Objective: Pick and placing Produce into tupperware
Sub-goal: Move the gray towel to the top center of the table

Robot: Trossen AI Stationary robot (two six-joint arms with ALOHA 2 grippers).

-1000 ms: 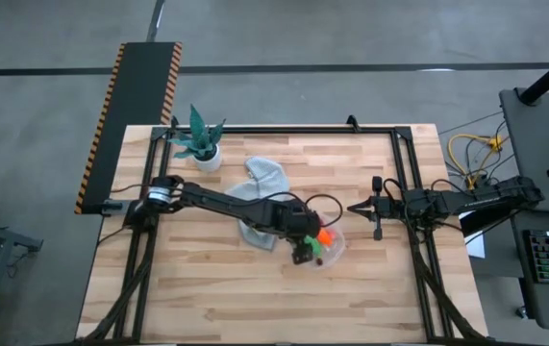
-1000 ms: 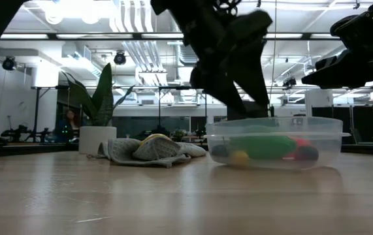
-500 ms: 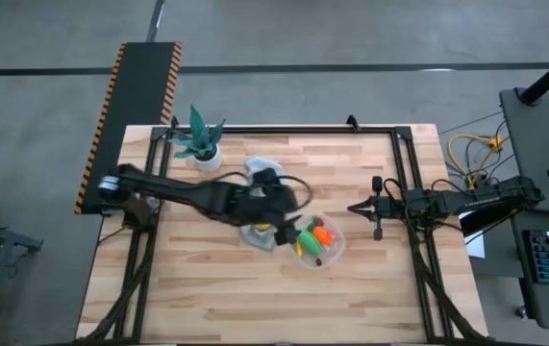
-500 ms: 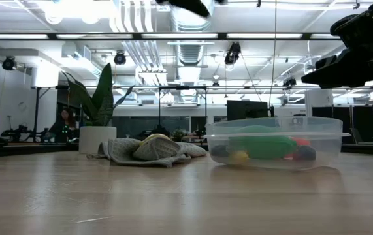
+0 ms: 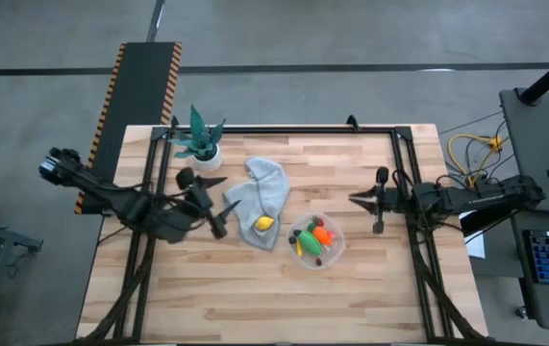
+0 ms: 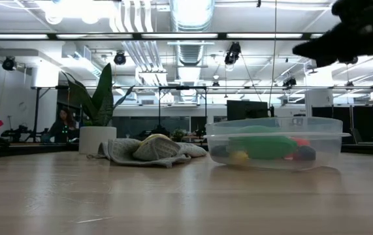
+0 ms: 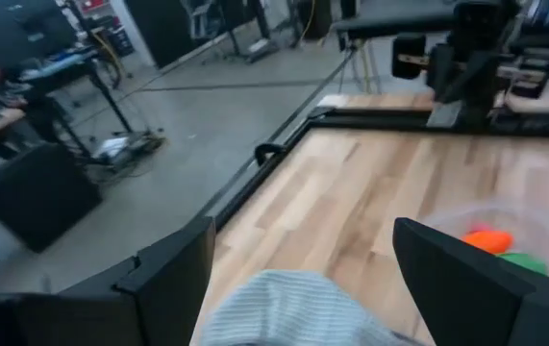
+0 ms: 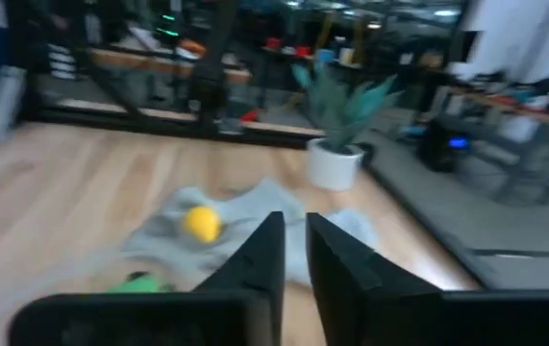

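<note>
The tupperware (image 5: pixel 315 240) stands right of the table's middle, a clear round container holding an orange carrot (image 5: pixel 324 234), a green piece (image 5: pixel 305 241) and small dark berries. In the low view the tupperware (image 6: pixel 274 142) shows these through its wall. A yellow lemon (image 5: pixel 265 223) lies on the grey cloth (image 5: pixel 264 192) left of it. My left gripper (image 5: pixel 207 203) hovers open over the table's left part, left of the cloth; its fingers (image 7: pixel 173 274) stand wide apart. My right gripper (image 5: pixel 359 200) hangs shut near the right edge, pointing at the cloth and lemon (image 8: pixel 201 223).
A potted plant (image 5: pixel 200 142) in a white pot stands at the far left corner, behind the cloth. A dark metal frame (image 5: pixel 284 128) runs along the table's far and side edges. Bare wood lies along the near side (image 5: pixel 255 298). A person sits in the room beyond (image 6: pixel 61 124).
My left gripper has drawn back from above the tupperware toward the table's left edge, past the cloth, and has risen out of the low view. The lemon on the cloth, covered by the arm before, now shows. My right arm has shifted a little.
</note>
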